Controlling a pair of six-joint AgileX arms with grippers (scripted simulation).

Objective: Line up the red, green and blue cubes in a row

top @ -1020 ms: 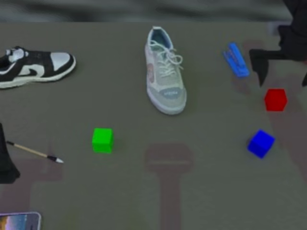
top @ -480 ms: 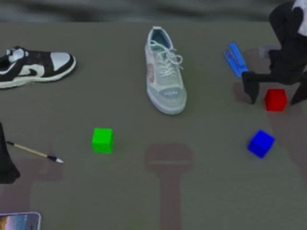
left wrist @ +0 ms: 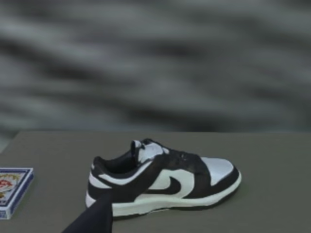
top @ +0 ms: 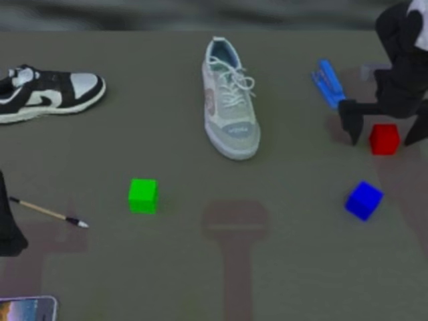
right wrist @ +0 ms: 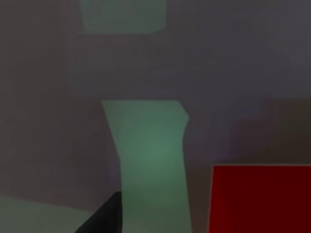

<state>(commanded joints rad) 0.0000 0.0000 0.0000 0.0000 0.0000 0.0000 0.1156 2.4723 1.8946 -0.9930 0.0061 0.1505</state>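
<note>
Since half a second ago little has shifted: the right pincer (top: 386, 127) hangs spread astride the small bright red cube (top: 384, 139), just beside the light-blue stapler (top: 330, 83). Grasping is in hand; next, I judge, the fingers must close squarely. The left arm sits parked.
</note>
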